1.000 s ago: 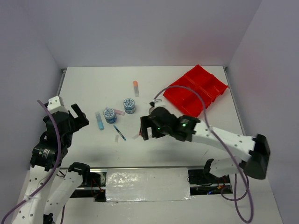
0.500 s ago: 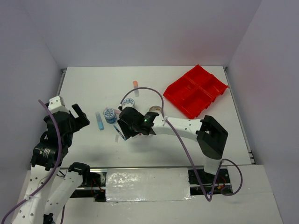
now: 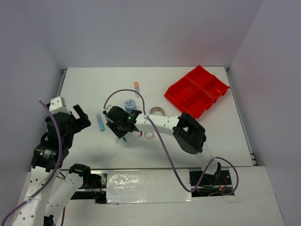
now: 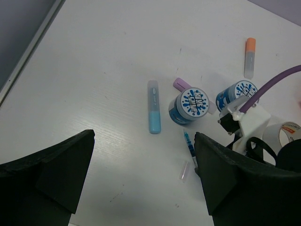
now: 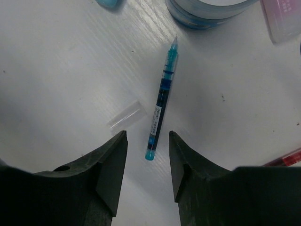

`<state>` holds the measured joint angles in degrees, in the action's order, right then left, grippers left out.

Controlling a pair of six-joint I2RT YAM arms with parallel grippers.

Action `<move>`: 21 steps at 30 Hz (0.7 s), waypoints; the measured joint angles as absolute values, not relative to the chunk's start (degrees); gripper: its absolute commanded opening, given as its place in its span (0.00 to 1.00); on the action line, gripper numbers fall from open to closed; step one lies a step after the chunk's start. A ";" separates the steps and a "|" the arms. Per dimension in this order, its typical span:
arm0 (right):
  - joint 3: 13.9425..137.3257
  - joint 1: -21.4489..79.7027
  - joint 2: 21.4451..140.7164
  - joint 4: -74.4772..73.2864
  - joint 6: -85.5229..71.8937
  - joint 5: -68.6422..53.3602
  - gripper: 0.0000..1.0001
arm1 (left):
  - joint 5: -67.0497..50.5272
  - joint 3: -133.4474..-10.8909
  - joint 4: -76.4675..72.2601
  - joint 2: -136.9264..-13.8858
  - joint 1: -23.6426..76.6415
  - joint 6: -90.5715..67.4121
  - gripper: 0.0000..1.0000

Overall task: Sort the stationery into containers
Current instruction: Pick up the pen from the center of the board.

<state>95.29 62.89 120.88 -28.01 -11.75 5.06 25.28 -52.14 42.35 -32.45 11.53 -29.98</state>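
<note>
Right gripper [image 5: 147, 141] sits low over the table, and we see its black fingers set fairly narrow, one on either side of the tail end of a thin teal-blue plastic pen [image 5: 162, 94]. A gap shows on both sides, so nothing is gripped. The pen lies flat, well left of the bright red plastic divided tray [image 3: 186, 96] and outside it. Farther left of the tray, our left gripper [image 4: 144, 141] hangs spread wide, holding nothing.

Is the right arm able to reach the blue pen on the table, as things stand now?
Probably yes. The right gripper hangs over the blue pen, jaws apart on either side of its end. Only a clear cap lies beside it, not across it.
</note>
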 measured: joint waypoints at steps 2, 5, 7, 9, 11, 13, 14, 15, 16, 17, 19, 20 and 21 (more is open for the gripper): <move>95.83 62.87 121.89 -28.40 -11.14 5.13 0.47 | 25.17 -52.12 42.33 -32.45 11.53 -29.95 0.99; 96.09 62.81 122.67 -28.67 -10.50 5.15 0.44 | 24.95 -52.12 42.33 -32.45 11.53 -29.93 0.99; 96.09 62.59 122.93 -28.69 -10.13 5.10 0.44 | 24.73 -52.12 42.30 -32.45 11.53 -29.93 0.99; 96.09 62.59 123.17 -28.71 -9.87 5.13 0.44 | 24.53 -52.12 42.28 -32.45 11.53 -29.91 0.99; 96.09 62.59 123.31 -28.73 -9.52 5.15 0.44 | 24.29 -52.12 42.22 -32.47 11.53 -29.89 0.99; 96.09 62.52 123.37 -28.71 -9.43 5.15 0.44 | 24.12 -52.12 42.09 -32.47 11.53 -29.89 0.99; 96.09 62.48 123.37 -28.71 -9.39 5.15 0.44 | 24.08 -52.12 42.02 -32.49 11.53 -29.87 0.99; 96.09 62.46 123.48 -28.69 -9.32 5.17 0.44 | 24.03 -52.12 41.93 -32.49 11.53 -29.87 0.99; 96.09 62.39 123.59 -28.69 -9.30 5.17 0.44 | 23.92 -52.12 41.93 -32.51 11.53 -29.85 0.99; 96.09 62.35 123.74 -28.69 -9.28 5.17 0.44 | 23.86 -52.12 41.93 -32.53 11.53 -29.82 0.99; 96.09 62.19 124.27 -28.67 -9.26 5.15 0.44 | 23.73 -52.12 41.93 -32.56 11.53 -29.76 0.99; 96.09 62.11 124.64 -28.67 -9.26 5.13 0.44 | 23.70 -52.12 41.91 -32.53 11.53 -29.74 0.99; 96.09 62.00 124.95 -28.64 -9.26 5.15 0.44 | 23.70 -52.12 41.93 -32.56 11.53 -29.74 0.99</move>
